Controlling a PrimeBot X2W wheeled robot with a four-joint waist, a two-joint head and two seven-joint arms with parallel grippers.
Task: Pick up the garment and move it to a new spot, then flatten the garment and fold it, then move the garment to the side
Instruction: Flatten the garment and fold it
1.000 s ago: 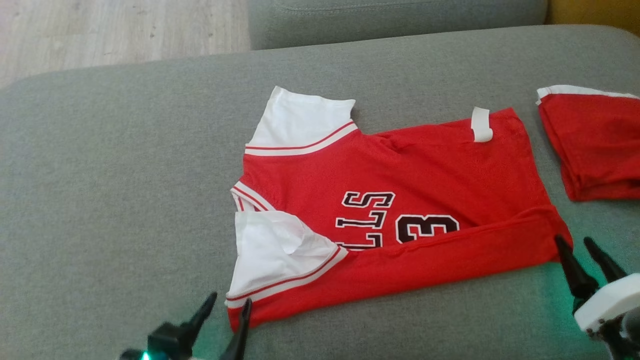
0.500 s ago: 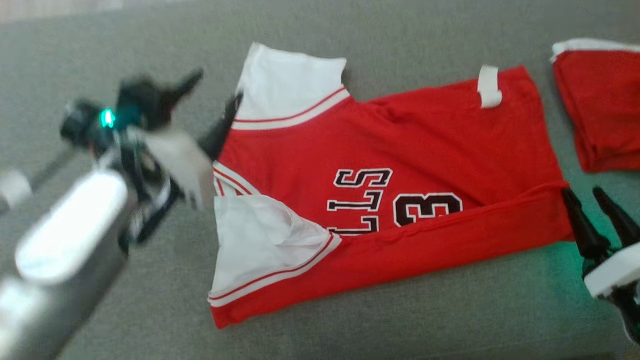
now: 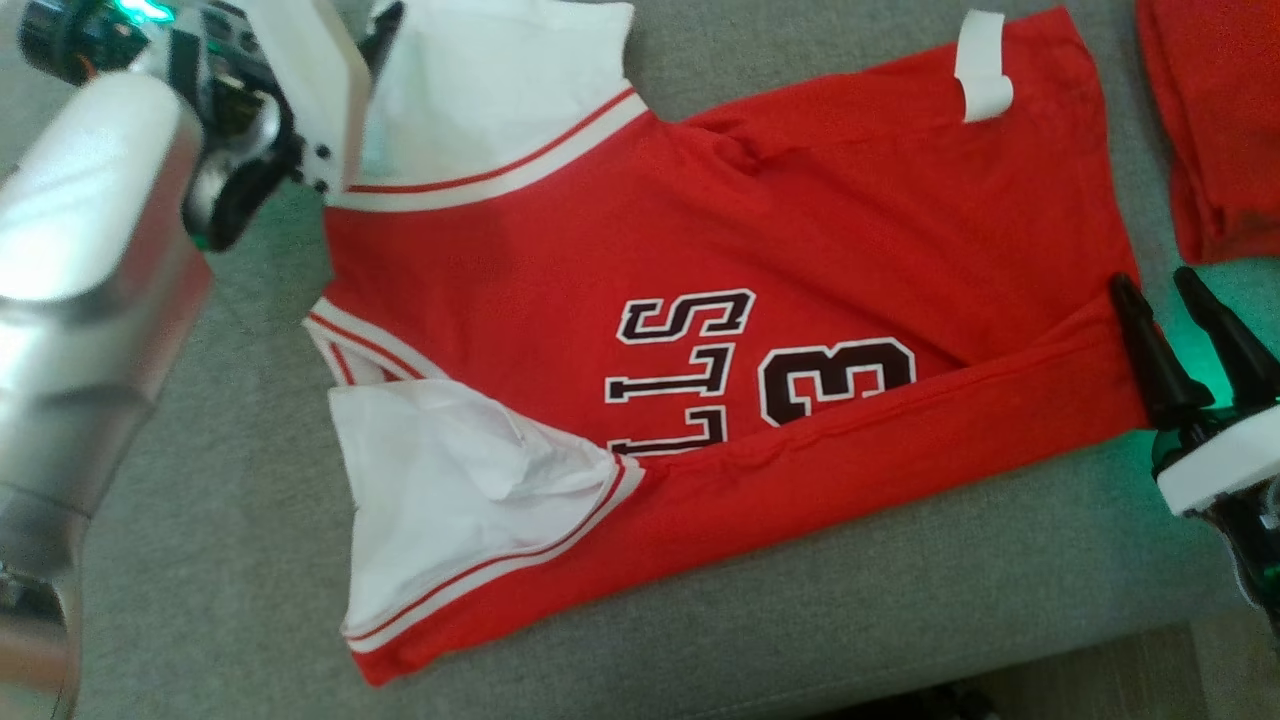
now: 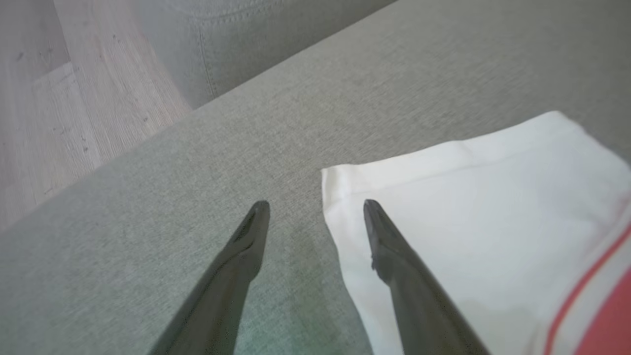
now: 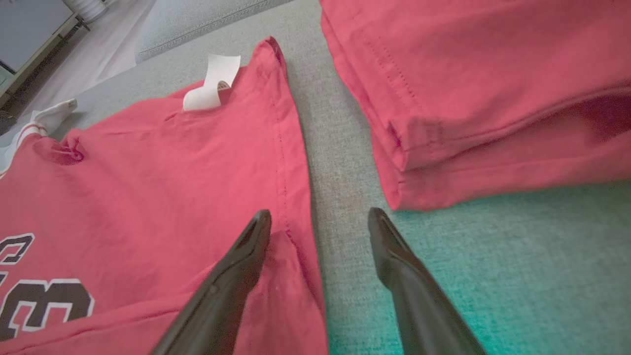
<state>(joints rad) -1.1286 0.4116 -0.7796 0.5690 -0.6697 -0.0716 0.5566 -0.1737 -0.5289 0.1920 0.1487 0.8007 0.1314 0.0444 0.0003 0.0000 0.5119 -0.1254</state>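
Currently both open: left gripper [image 4: 315, 204] straddles the jersey's [image 3: 800, 230] white sleeve [image 4: 468, 207] edge, right gripper [image 5: 320, 213] straddles its red hem [image 5: 285, 172].

Matt red cloth jersey [image 3: 850, 220] on coarse grey woven sofa [image 3: 200, 560]

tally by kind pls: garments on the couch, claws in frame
Garments: 2, the spread-out jersey and the folded red garment
Claws: 2, the left claw and the right claw, both open
Total: 4
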